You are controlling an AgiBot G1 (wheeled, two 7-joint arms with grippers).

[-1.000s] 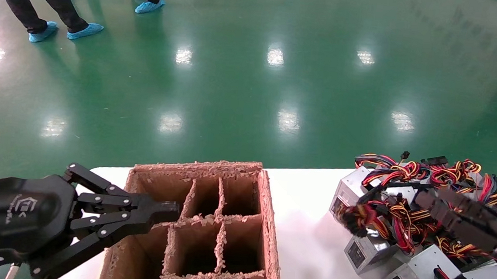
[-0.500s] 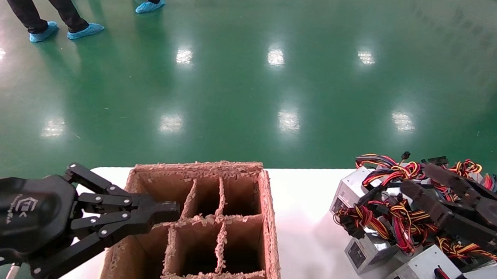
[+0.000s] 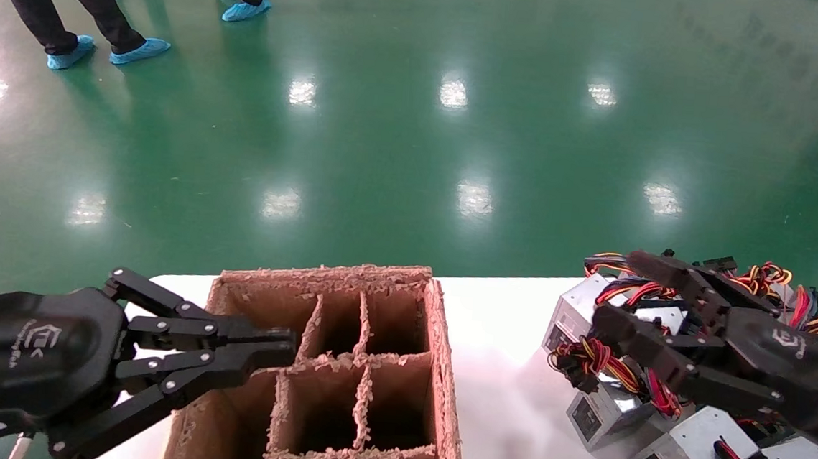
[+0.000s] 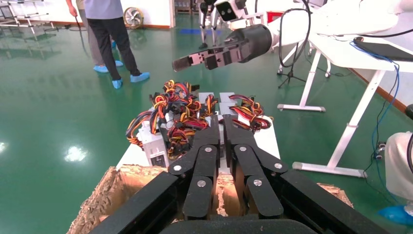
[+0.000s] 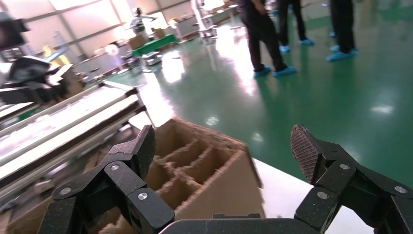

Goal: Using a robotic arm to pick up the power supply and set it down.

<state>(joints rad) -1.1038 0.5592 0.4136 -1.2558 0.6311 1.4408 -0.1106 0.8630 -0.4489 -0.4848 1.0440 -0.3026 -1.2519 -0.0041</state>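
**Right gripper open above the power supply pile**

While the left gripper (image 3: 286, 345) rests with its fingers together over the left edge of the box (image 3: 442, 376), toward its far end, the head view shows the right gripper (image 3: 621, 291) held over the heap of power supplies (image 3: 605, 412) on the right side of the table (image 3: 504, 409). Its two black fingers are spread wide, one reaching over the far wire bundles, the other lying across the red, yellow and black wires (image 3: 598, 358) of the nearer units. Nothing sits between the fingers. The grey units lie crowded together, labels facing the table's middle, well apart from the box. The box is brown cardboard with ragged dividers forming several cells. People in blue shoe covers stand on the green floor (image 3: 414, 151) beyond.

From the left wrist, the left gripper (image 4: 220, 122) points over the box rim (image 4: 126, 171) toward the power supplies (image 4: 153, 144), its fingers pressed side by side. The white arm (image 4: 341, 19) carries the right gripper (image 4: 187, 59) in the air above the pile, not touching it.

From the right wrist, the right gripper (image 5: 221, 146) has its ribbed fingertips (image 5: 304, 151) far apart, with the box (image 5: 209, 170) seen beyond and between them.
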